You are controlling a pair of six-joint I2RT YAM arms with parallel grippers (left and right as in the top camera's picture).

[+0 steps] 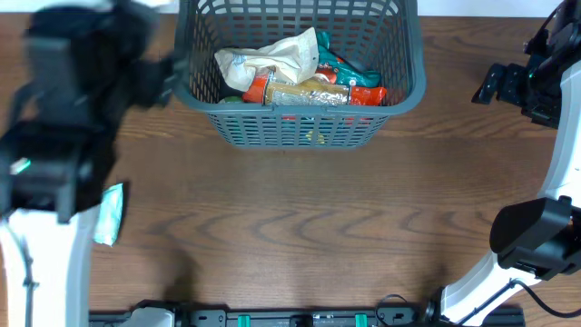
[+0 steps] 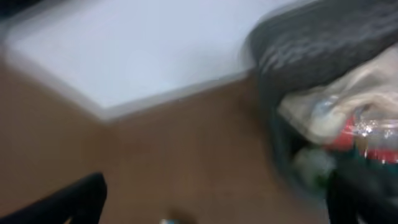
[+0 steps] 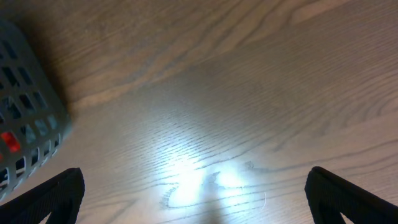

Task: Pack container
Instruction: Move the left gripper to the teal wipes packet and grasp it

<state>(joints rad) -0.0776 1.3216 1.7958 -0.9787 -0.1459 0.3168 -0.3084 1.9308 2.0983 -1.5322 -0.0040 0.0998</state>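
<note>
The dark grey slotted container point(image 1: 300, 123) stands at the back middle of the table. It holds several packets, among them a cream bag point(image 1: 272, 59) and orange and teal wrappers point(image 1: 349, 86). A pale teal packet point(image 1: 109, 213) lies on the table at the left. My left gripper point(image 1: 168, 77) is motion-blurred beside the container's left wall. In the left wrist view its fingers point(image 2: 217, 199) are spread with nothing between them, and the container point(image 2: 323, 37) is on the right. My right gripper point(image 1: 490, 84) is open and empty over bare wood point(image 3: 196, 186), right of the container point(image 3: 25, 118).
A white surface point(image 2: 143, 50) lies beyond the table's far edge in the left wrist view. The arm bases stand at the front left point(image 1: 45, 263) and front right point(image 1: 536, 241). A rail point(image 1: 290, 318) runs along the front edge.
</note>
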